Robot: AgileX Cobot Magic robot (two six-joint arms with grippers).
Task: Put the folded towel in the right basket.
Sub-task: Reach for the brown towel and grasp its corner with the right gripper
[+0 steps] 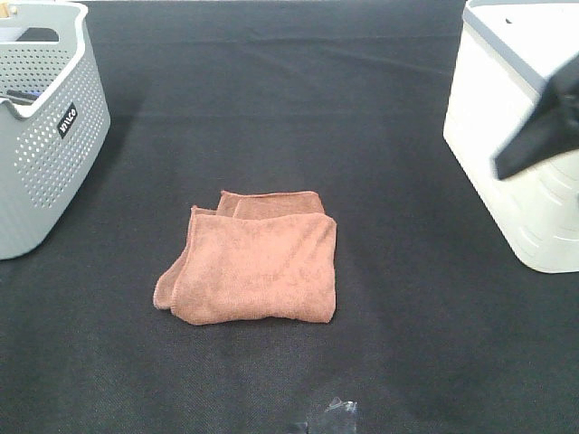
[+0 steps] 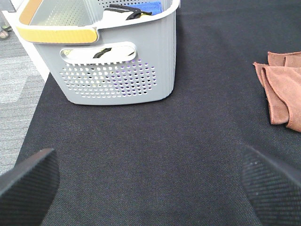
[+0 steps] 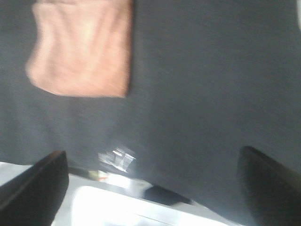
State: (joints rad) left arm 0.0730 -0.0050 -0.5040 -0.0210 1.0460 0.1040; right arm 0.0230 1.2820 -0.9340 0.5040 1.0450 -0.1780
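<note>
1. My left gripper [image 2: 148, 153] hangs spread wide and empty above the black cloth [image 2: 141, 127], near the grey basket [image 2: 117, 70].
2. My right gripper [image 3: 153, 151], blurred, is wide apart too, holding nothing.
3. The folded towel [image 1: 253, 262] lies flat between the baskets, well apart from the right basket [image 1: 507, 154].

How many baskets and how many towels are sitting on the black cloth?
Baskets: 2, the grey basket and the white basket
Towels: 1, the folded towel
Total: 3
</note>
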